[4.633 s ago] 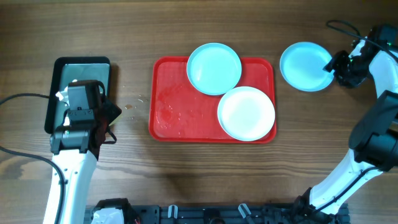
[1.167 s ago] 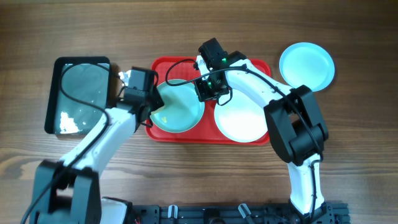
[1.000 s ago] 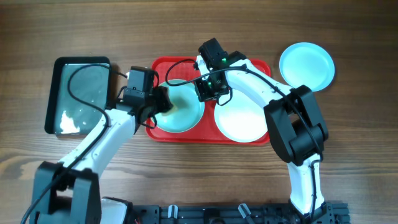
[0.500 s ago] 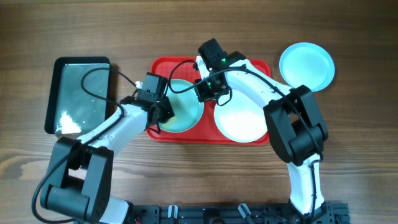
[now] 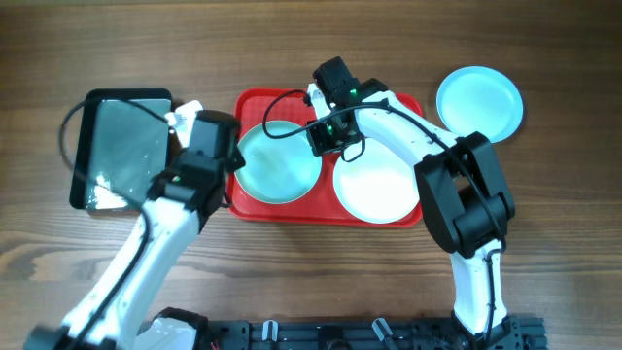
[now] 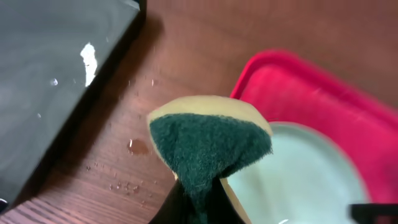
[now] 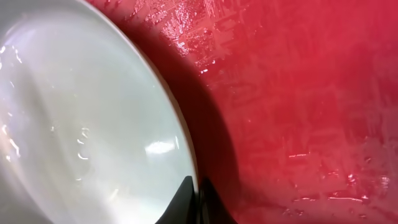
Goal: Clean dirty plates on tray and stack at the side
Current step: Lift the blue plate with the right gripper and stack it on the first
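- The aqua plate (image 5: 280, 163) being worked on lies on the red tray (image 5: 311, 212). The right gripper (image 7: 194, 200) pinches its upper-right rim, jaws nearly closed on that edge. The plate's face is glossy, and no crumbs can be made out on it.
- The left gripper (image 6: 196, 208) is clamped on a green-and-yellow sponge (image 6: 208, 140). The sponge hangs just off that plate's left rim, over the counter (image 6: 249, 37) and a few water drops (image 6: 134, 147). The dark tray (image 6: 50, 74) lies further to the left gripper's left.
- The white plate (image 5: 379, 183) lies on the red tray just below and to the right of the right gripper, beside the held plate.
- A second aqua plate (image 5: 479, 100) lies alone on the counter, off the tray and well to the right of the right gripper.
- Judging from this, one plate is cleaned and set aside, and the held one looks wiped and ready to carry over. The white one is not yet cleaned, and there is no stack yet.
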Available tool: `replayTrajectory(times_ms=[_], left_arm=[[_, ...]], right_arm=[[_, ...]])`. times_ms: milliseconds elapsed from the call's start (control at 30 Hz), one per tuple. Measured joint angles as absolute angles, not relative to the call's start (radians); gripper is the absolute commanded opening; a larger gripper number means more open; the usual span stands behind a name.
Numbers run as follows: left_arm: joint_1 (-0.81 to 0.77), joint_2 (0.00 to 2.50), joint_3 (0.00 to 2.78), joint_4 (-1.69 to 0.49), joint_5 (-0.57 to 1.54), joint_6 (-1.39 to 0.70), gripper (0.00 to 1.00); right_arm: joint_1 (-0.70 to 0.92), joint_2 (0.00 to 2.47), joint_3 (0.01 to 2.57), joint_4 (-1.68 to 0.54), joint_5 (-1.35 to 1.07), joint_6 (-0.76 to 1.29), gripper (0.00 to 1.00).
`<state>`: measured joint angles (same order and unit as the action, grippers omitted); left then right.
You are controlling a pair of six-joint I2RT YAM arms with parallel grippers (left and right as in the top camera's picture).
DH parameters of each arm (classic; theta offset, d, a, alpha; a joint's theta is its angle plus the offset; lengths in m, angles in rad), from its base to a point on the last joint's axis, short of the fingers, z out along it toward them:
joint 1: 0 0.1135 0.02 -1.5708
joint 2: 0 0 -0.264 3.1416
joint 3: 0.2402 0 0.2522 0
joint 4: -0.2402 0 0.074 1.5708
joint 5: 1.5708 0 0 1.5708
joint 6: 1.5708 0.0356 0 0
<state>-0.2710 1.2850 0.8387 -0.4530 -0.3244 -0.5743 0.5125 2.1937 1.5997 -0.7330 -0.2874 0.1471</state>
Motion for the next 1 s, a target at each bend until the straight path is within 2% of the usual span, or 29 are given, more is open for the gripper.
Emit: replayTrajectory(times_ms=[200,300,433,667,867,1000], left_arm=[[-0.065,1.191,0.839,-0.499,-0.185,-0.632,0.04],[0.074,1.187,0.839,-0.538,-0.137,-0.642,0.04],[0.170,1.187,0.838,-0.591,-0.112,-0.647,0.04],[0.222,1.187,0.837,-0.626,-0.097,-0.650,0.04],[0.222,1.187,0.837,-0.639,-0.091,-0.650,0.04],[0.222,1.187,0.837,-0.641,-0.087,-0.650,0.04]], right_arm=[[0.530,2.105,1.614,-0.766,-0.105,0.032,0.04],[0.577,1.979,1.625,-0.765,0.067,-0.054,0.04],[0.686,1.828,1.648,-0.731,0.319,-0.210,0.04],[0.894,1.757,1.659,-0.587,0.743,-0.606,0.04],[0.997,1.757,1.659,-0.526,0.935,-0.965,0.04],[1.037,1.757,1.658,-0.396,1.029,-1.102,0.04]])
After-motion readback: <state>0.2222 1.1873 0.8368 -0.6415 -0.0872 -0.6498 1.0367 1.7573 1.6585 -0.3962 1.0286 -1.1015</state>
